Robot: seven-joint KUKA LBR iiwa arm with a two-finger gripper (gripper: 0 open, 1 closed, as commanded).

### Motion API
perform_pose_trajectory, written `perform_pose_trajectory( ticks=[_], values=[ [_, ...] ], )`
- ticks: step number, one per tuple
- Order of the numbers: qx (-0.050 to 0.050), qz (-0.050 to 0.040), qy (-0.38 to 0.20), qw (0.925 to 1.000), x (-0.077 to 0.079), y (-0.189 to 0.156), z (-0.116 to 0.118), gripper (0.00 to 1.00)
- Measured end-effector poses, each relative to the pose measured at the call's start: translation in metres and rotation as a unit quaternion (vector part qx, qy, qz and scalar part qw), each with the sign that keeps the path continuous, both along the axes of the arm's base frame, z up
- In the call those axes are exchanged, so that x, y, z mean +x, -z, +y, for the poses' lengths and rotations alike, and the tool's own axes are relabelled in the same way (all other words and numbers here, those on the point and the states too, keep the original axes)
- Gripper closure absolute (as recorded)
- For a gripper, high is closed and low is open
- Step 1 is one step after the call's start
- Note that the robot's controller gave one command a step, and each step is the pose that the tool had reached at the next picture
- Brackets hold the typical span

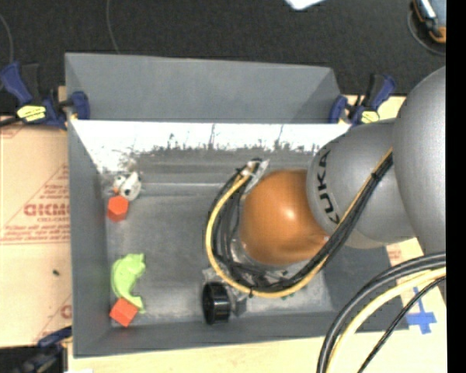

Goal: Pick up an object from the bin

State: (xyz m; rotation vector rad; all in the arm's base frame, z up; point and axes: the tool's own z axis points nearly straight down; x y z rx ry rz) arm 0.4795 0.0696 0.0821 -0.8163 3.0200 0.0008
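Low at bin (171, 235) front, arm (357, 185) marked "KUKA", orange cover (276, 217) over gripper (234, 280); open or closed, cannot tell; black round cap (215, 303) just beside.

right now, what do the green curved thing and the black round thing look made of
Green curved thing: probably matte plastic or rubber, by its even lime colour and rounded edges without glare. Black round thing: likely hard plastic or rubber, dark with a faint sheen; hard to tell more.
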Motion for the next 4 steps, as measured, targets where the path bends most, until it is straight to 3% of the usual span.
perform_pose_trajectory(
  ticks=[4],
  values=[
    [0.000, 0.0003, 0.002, 1.0000, 0.0000, 0.0000, -0.0001, 1.00]
  ],
)
